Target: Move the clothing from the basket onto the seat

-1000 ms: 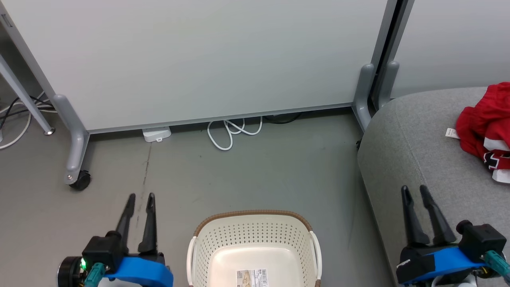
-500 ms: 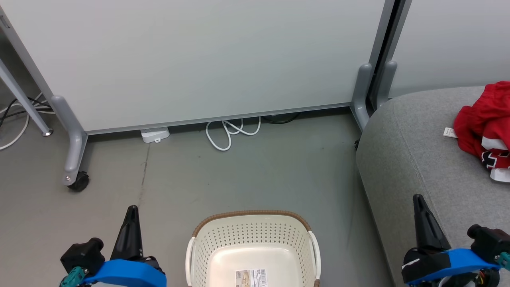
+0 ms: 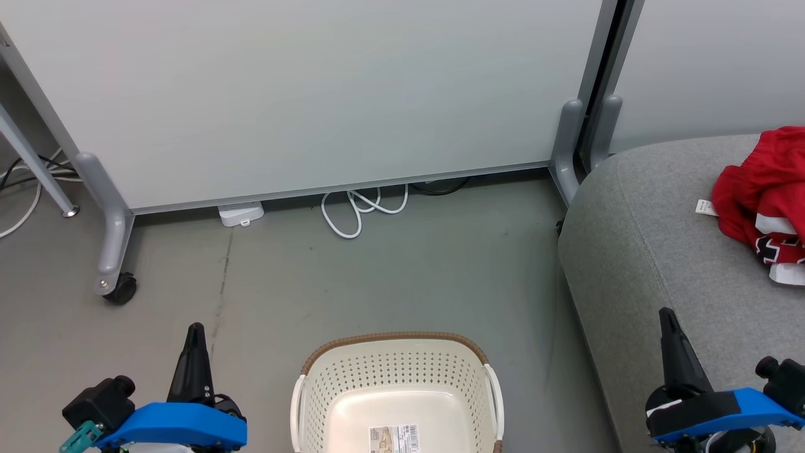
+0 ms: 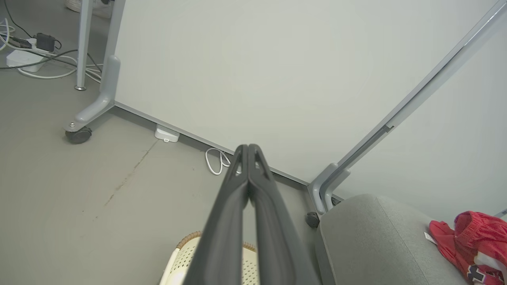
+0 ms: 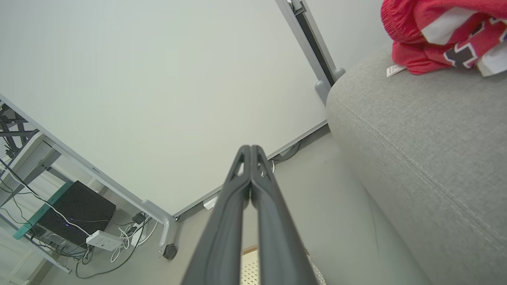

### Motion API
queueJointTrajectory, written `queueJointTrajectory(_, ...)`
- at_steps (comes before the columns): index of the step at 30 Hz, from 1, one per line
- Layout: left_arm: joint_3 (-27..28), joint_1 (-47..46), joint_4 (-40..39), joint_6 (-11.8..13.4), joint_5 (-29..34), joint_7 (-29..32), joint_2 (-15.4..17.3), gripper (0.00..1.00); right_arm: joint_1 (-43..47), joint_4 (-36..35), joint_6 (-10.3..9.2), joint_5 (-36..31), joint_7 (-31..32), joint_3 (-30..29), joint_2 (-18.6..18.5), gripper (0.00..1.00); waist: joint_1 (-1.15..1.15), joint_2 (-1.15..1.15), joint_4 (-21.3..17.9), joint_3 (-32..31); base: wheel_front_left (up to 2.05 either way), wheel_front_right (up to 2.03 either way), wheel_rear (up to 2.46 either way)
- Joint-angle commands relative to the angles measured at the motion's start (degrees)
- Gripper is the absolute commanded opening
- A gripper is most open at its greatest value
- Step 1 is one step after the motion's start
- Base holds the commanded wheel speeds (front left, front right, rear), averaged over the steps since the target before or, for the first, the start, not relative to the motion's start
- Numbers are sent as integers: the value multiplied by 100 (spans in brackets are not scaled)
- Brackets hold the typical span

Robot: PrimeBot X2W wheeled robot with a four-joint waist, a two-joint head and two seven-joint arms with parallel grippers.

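Note:
The red clothing (image 3: 761, 201) with white trim lies bunched on the grey seat (image 3: 654, 251) at the right edge; it also shows as clothing (image 4: 471, 247) and clothing (image 5: 435, 31) on the seat (image 5: 416, 130) in the wrist views. The cream basket (image 3: 393, 390) stands on the floor at bottom centre, with only a label on its bottom. My left gripper (image 3: 194, 333) is shut and holds nothing, left of the basket. My right gripper (image 3: 666, 318) is shut and holds nothing, over the seat's front part. Both pairs of fingers (image 4: 247, 158) (image 5: 250, 158) are pressed together.
A pale partition wall (image 3: 314, 94) on grey wheeled feet (image 3: 116, 277) stands behind the floor. A white cable (image 3: 358, 211) and a small white box (image 3: 241, 214) lie at its base. More cables and a black box (image 5: 75, 213) sit beyond the left foot.
Both grippers have gone from open to shut and drawn back toward the bottom of the head view. The head camera has shifted a little.

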Motion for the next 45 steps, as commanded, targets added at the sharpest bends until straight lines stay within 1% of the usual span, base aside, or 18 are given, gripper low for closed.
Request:
queueJointTrajectory(1, 37, -194, -102, -32, -187, 30, 9, 0, -167, -78, 0, 180, 33, -20, -5, 0, 0, 0, -3, 0, 0, 0, 0)
queueJointTrajectory(19, 175, -278, -142, -54, -1642, 395, 7, 0, -239, -56, 0, 1548, 397, -93, 7, 0, 0, 0, -65, -2, 0, 0, 0)
queueJointTrajectory(45, 345, -376, -186, -72, -3392, 834, 4, 0, -315, -24, 1, 3199, 837, -179, 22, 0, 0, 0, -159, -5, 0, 0, 0)
